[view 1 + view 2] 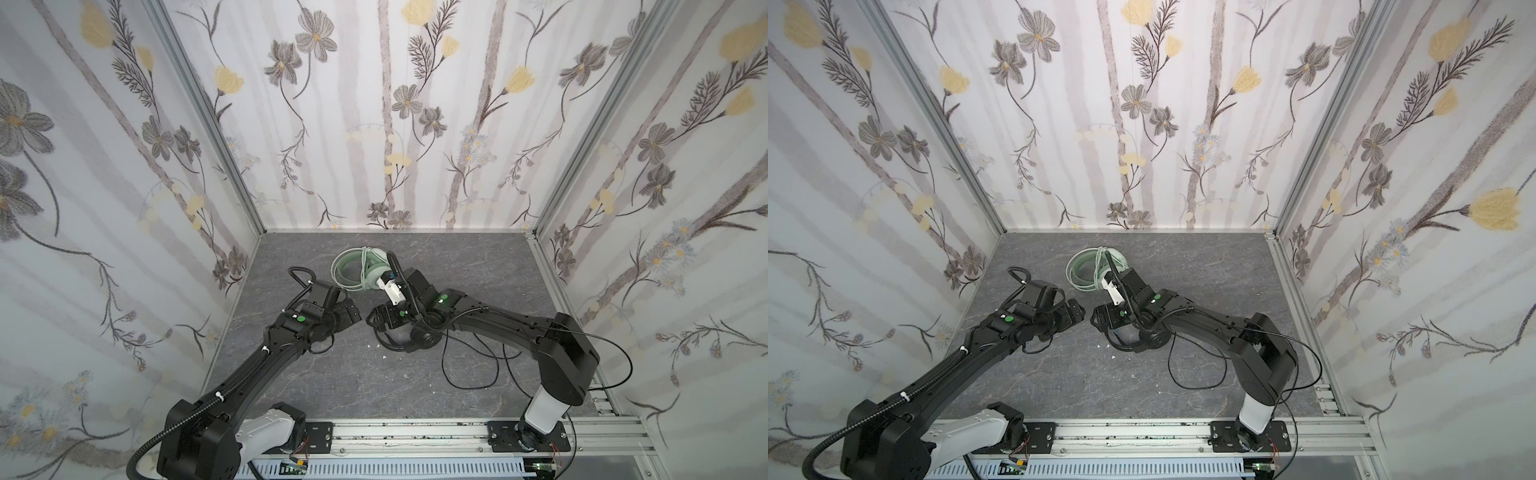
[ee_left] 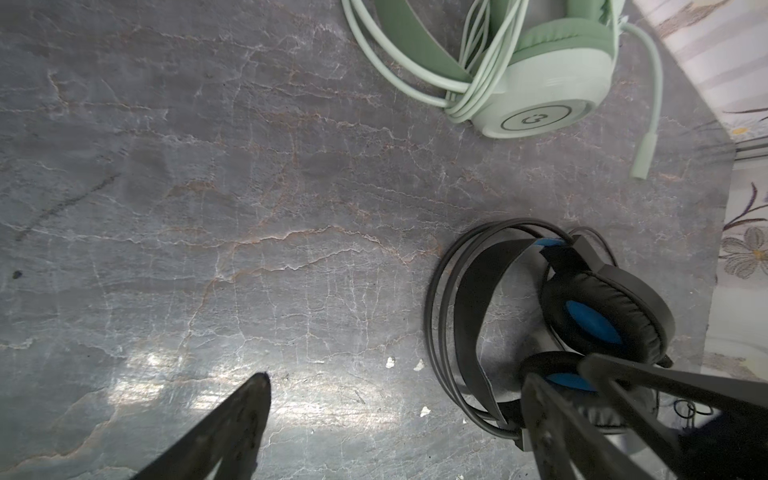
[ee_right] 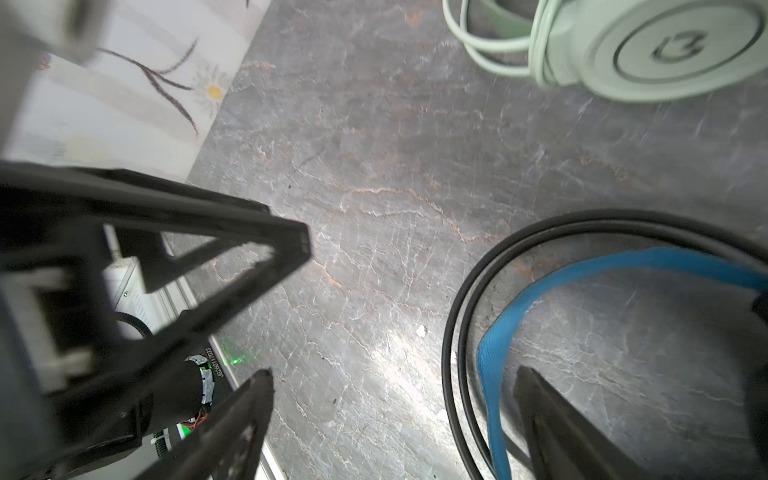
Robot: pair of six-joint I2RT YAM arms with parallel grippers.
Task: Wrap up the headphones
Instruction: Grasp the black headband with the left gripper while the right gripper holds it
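Two corded headsets lie on a grey marbled table point(image 1: 332, 386). The black headset point(image 1: 422, 338) has blue inside its ear cups and a blue inner band point(image 3: 540, 291), and it lies on its side. In both top views the right arm's wrist covers most of it. Its thin black cable point(image 1: 469, 374) trails loose in wide loops over the table, to the right of the black headset in both top views.

The mint green headset point(image 1: 365, 268) lies near the black headset, higher in both top views, with a strip of bare table between them. Its pale cable point(image 2: 478, 83) is wound in several turns round the band beside one ear cup. A mint microphone boom point(image 2: 650, 124) sticks out from that cup.

The left gripper point(image 1: 351, 313) hovers just left of the black headset, jaws spread wide with nothing between them. In the left wrist view one of its fingers point(image 2: 552, 428) overlaps an ear cup of the black headset; whether they touch cannot be told.

The right gripper point(image 1: 374, 322) hangs over the black headset's band, jaws also spread wide. In the right wrist view the thin black hoops and the blue inner band lie between its fingers, ungripped.

A few white flecks point(image 2: 390, 362) dot the table just beside the black headset.
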